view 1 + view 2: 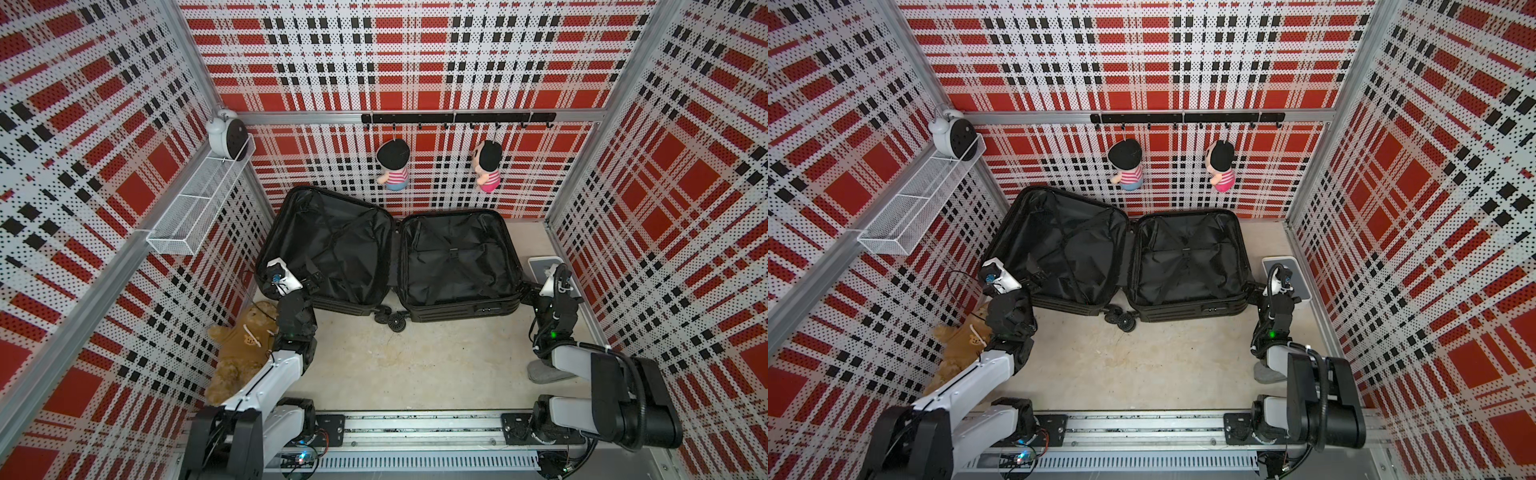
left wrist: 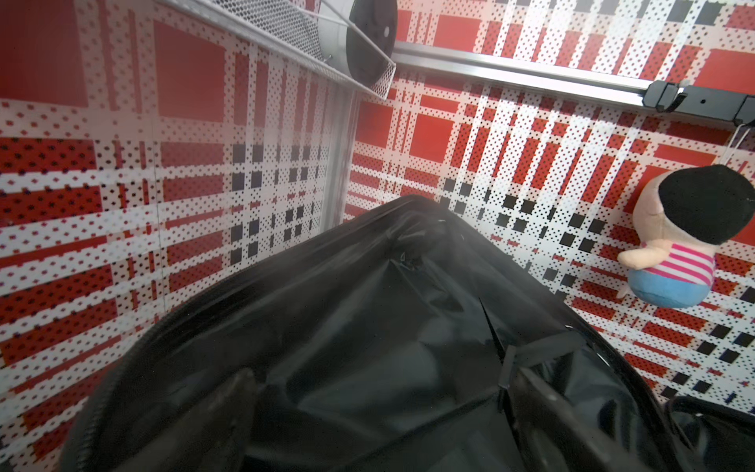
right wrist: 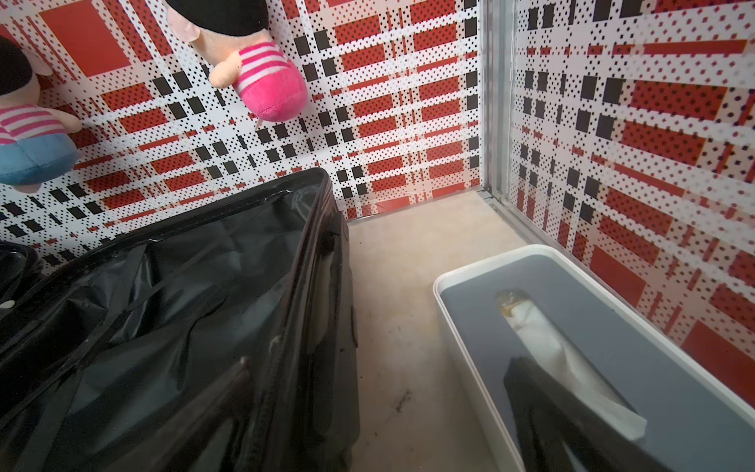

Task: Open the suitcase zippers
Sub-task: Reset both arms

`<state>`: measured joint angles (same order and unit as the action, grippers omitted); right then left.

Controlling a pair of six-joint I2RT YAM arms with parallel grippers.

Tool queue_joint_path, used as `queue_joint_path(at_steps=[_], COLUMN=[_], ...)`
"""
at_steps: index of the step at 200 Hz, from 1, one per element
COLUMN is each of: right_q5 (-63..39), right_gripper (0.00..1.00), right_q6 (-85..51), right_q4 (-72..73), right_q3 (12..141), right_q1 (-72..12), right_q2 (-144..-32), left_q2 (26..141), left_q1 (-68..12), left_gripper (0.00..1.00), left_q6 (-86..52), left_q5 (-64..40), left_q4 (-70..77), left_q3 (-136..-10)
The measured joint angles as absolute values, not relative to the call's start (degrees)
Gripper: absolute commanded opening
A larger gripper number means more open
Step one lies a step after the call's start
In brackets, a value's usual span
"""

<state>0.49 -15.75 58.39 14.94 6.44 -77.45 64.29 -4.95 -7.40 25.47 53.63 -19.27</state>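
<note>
Suitcase point(image 1: 453, 266) lies spread wide open at the far side of the tabletop point(image 1: 415, 365), against the back wall. In both top views its two halves sit side by side with the black lining facing up, and its wheels point(image 1: 395, 322) point toward the near edge. The zippers point(image 2: 88, 412) run as a dark toothed track along the shell rim; no pull can be made out.

The left end effector point(image 1: 311, 282) hangs over the near-left corner of the left half, released, jaws wide apart and empty. The right end effector point(image 1: 534, 291) is also released and empty. It sits at the near-right corner, with one finger point(image 3: 220, 408) over the case rim and the other above the tissue box point(image 3: 449, 310) just beside the case. A teddy bear point(image 1: 237, 353) lies near the left arm.
</note>
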Motion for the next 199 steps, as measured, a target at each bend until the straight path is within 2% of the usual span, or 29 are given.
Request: queue_joint_path(at_steps=[19, 55, 111, 142, 168, 199], right_q5=[1.13, 2.39, 1.54, 0.64, 0.64, 0.64], right_gripper=[1.0, 1.0, 1.0, 1.0, 1.0, 1.0], right_q6=[-14.28, -10.26, -6.68, -5.78, -5.5, -5.48], right_q4=[64.2, 72.86, 68.79, 67.42, 66.92, 67.16], right_q3=[14.11, 12.86, 14.92, 15.97, 16.01, 16.05], right_q1=[5.21, 1.19, 0.38, 0.12, 0.12, 0.12], right_q2=[-81.21, -88.42, -89.1, -89.12, -89.14, -89.14], left_q2=[69.87, 75.05, 82.3, 82.5, 79.33, 79.07], left_q1=[-4.95, -4.84, -4.16, -3.9, -5.04, -6.04], left_gripper=[0.98, 0.98, 0.98, 0.98, 0.98, 0.98], left_q6=[-4.62, -0.93, 0.25, 0.05, -0.47, -1.8], left_q5=[24.4, 22.61, 19.9, 21.04, 21.89, 22.28], left_q4=[64.88, 71.75, 68.31, 62.41, 61.06, 66.76], left_q3=[-17.02, -17.58, -23.18, -26.41, -23.31, -17.23])
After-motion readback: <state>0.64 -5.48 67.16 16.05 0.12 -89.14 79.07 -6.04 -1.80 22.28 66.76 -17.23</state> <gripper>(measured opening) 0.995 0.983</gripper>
